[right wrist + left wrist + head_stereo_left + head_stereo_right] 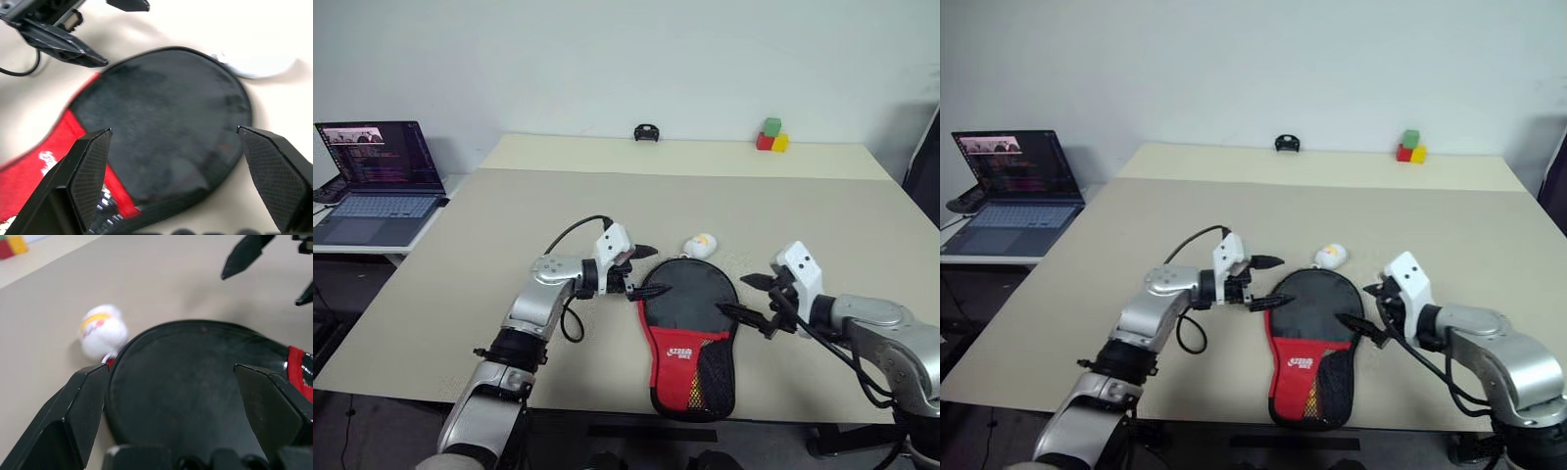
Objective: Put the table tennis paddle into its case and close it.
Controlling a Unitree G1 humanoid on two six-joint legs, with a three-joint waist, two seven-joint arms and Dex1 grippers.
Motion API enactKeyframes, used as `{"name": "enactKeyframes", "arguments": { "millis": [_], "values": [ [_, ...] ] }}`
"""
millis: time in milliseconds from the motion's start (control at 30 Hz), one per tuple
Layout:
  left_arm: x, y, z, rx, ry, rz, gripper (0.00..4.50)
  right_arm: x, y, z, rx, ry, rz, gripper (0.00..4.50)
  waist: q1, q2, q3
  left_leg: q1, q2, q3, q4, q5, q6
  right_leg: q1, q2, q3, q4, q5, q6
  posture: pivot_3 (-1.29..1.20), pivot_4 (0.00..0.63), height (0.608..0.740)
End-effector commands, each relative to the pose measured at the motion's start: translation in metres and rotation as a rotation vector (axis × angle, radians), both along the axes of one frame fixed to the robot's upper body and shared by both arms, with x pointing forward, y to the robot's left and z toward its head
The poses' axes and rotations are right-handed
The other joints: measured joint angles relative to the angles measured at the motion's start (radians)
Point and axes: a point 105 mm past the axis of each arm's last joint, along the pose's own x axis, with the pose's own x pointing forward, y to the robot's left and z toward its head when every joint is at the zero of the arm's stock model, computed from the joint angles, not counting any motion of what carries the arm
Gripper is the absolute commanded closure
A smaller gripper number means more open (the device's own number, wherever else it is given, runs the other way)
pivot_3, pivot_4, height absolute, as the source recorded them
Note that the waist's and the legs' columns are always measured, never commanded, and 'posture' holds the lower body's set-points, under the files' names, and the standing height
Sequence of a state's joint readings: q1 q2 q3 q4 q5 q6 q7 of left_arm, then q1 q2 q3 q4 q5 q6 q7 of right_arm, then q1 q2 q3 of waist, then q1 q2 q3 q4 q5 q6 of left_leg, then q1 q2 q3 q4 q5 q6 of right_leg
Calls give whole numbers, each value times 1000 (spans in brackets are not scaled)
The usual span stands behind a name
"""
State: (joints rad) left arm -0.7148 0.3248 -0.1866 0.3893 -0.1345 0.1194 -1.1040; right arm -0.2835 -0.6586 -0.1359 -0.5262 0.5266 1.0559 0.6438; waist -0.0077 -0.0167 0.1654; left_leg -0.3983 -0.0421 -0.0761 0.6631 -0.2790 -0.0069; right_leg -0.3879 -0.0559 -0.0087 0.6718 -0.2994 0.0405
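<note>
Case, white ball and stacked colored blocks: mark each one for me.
case (688, 294): left eye view, black round upper part.
white ball (699, 245): left eye view, its middle.
colored blocks (771, 136): left eye view, centre of the stack.

We found the case (689, 328) lying on the table (460, 255) between our two pincers, the left gripper (646, 272) just off its left edge and the right gripper (751, 299) at its right edge. Beyond the case, a little ahead of both pincers, sat a small ball (701, 245), touching the case's far rim. A laptop (377, 181) stood well off to the left of the left pincer; some blocks (771, 135) lay far ahead of the right one.
</note>
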Motion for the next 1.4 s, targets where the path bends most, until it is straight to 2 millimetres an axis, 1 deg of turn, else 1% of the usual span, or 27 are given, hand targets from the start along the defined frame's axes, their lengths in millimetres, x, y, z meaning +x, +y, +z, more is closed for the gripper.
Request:
{"name": "enactKeyframes", "arguments": {
  "millis": [33, 133, 200, 333, 500, 567, 633, 733, 833, 967, 1167, 1400],
  "values": [
    [-4, -23, -1, 23, -36, -71, 59, -1, -1, 12, -1, -52, -11, 0, 1, 0, 0, 0, 0, 0, 0, 0, 0, 0, 0, 0, 0, 0, 0, 0, 150, 740],
    [-7, -35, -14, 64, -24, -119, 59, -2, 2, 12, 3, -54, -11, 0, 1, 0, 0, 0, 0, 0, 0, 0, 0, 0, 0, 0, 0, 0, 0, 0, 150, 740],
    [-7, -39, -23, 101, -16, -133, 59, -3, 3, 11, 6, -53, -13, 0, 1, 0, 0, 0, 0, 0, 0, 0, 0, 0, 0, 0, 1, 0, 0, 0, 150, 740],
    [-3, -39, -36, 144, 5, -128, 59, -3, 1, 12, 9, -54, -25, 0, 1, 0, 0, 0, 0, 0, 1, 0, 0, 0, 1, 0, 1, 0, 0, 0, 150, 740],
    [0, -43, -50, 144, 36, -108, 59, 3, -1, 21, 43, -66, -35, 0, 4, 0, 0, 0, 0, 0, 2, 0, 0, 0, 1, -1, 2, 0, 0, 0, 150, 740],
    [-2, -45, -53, 133, 45, -112, 59, 15, -2, 29, 65, -85, -52, 0, 3, 0, 0, 1, 0, 1, 2, 0, 0, 0, 1, -1, 2, 0, 0, 0, 150, 740],
    [-4, -46, -55, 125, 48, -118, 59, 31, -4, 37, 92, -103, -84, 0, 1, 0, 0, 2, 0, 2, 2, 0, 0, 1, 1, -1, 3, 0, 0, 0, 150, 740],
    [-5, -47, -56, 119, 49, -119, 59, 54, -5, 44, 131, -104, -124, 0, 3, 0, 0, 3, 0, 2, 2, 0, 1, 1, 1, -1, 6, 0, 0, 0, 150, 740],
    [-7, -48, -57, 113, 46, -117, 59, 79, 0, 48, 172, -100, -148, 0, 1, 0, 0, 4, 0, 3, 2, 0, 1, 1, 1, 0, 6, 0, 0, 0, 150, 740],
    [-8, -48, -57, 112, 41, -112, 59, 108, 10, 42, 182, -94, -175, 0, -1, 1, 0, 4, 0, 3, 2, 1, 0, 0, 1, 0, 6, 0, 0, 0, 150, 740],
    [-11, -46, -59, 111, 40, -108, 59, 146, 27, 21, 189, -65, -219, 0, -7, 1, -1, 4, 0, 4, 2, 3, -3, 0, 0, 1, 7, 0, 0, 0, 150, 740],
    [-14, -46, -60, 115, 42, -106, 59, 166, 40, 7, 179, -63, -244, 0, -15, 1, -1, 4, 0, 4, 2, 4, -5, -1, 0, 1, 7, 0, 0, 0, 150, 740]
  ]
}}
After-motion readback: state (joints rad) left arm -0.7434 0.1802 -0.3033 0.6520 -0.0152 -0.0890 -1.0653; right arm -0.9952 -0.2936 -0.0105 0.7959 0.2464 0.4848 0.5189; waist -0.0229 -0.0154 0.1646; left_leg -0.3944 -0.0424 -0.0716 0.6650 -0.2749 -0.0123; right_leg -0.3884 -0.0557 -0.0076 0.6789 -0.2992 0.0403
